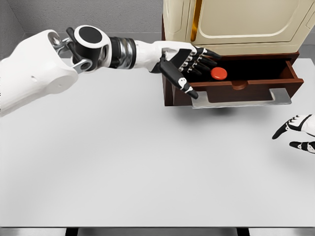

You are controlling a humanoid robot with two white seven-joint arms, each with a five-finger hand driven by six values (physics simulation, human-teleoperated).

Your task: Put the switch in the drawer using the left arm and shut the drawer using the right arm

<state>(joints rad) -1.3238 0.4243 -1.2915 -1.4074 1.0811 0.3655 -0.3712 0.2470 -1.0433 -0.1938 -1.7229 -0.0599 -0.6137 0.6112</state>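
Left hand (189, 66) over open drawer (246, 83)

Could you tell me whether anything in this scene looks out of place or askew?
Nothing stands out. The drawer is pulled open with the red switch lying inside it, the left hand is open over the drawer's left end, and the right hand rests open at the table's right edge.

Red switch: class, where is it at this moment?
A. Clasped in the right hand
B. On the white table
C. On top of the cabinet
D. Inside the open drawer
D: the red switch lies inside the open drawer, beside the left hand, whose fingers are spread.
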